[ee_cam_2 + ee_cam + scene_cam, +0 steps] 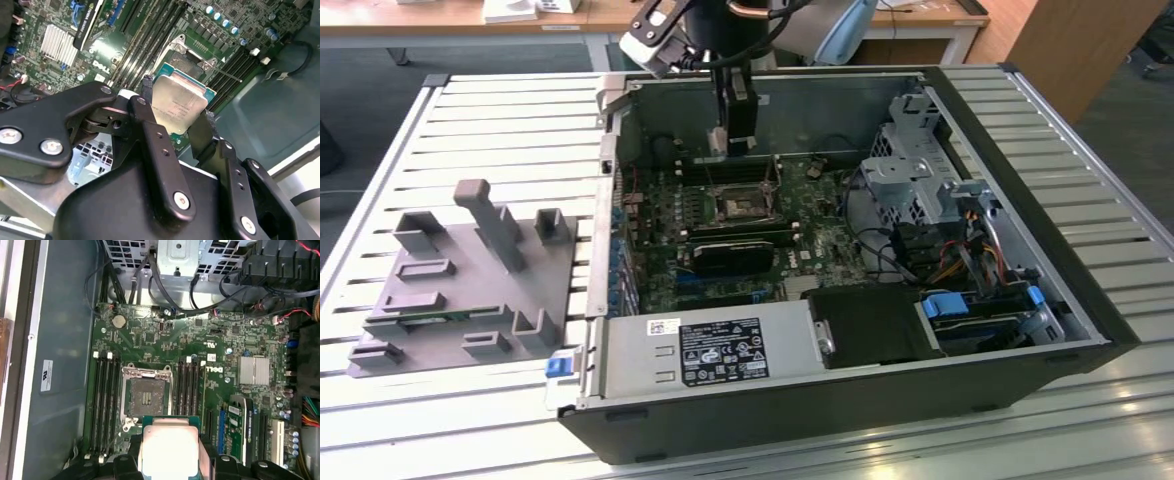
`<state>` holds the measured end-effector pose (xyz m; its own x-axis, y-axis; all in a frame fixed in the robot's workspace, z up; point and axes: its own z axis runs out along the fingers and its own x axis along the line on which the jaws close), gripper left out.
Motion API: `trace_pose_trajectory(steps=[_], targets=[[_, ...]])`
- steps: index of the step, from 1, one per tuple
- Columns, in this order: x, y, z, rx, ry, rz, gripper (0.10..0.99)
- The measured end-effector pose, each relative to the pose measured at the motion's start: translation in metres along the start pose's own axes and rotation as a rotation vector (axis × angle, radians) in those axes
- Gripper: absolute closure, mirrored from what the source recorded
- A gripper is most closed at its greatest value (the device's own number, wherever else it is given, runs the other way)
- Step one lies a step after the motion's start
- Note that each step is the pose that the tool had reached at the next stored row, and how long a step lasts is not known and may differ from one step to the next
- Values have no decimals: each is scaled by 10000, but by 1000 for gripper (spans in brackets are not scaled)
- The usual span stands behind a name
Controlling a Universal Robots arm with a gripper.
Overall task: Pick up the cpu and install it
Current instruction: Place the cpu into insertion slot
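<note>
The cpu (178, 104), a flat silver-topped chip with a thin green edge, is clamped between my black fingers (150, 130) in the second wrist view. In the first wrist view the cpu (170, 447) hangs above the motherboard, just short of the open socket (145, 397) with its metal frame. In the exterior view my gripper (731, 140) reaches down into the open computer case, a little above and behind the socket (736, 203). The gripper is shut on the cpu.
The computer case (1014, 330) lies open on a slatted white table (480, 110). Memory slots (102, 405) flank the socket. A graphics card (734, 255), cables (947, 250) and a drive cage (914, 160) crowd the case. A grey fixture (467, 290) stands on the exterior view's left.
</note>
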<state>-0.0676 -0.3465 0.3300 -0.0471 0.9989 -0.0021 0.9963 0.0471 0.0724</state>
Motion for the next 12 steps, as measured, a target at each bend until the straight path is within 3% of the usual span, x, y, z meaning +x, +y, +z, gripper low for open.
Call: trace_pose_trajectory(steps=[12], targets=[[81, 36, 221, 15, 1, 1, 553]])
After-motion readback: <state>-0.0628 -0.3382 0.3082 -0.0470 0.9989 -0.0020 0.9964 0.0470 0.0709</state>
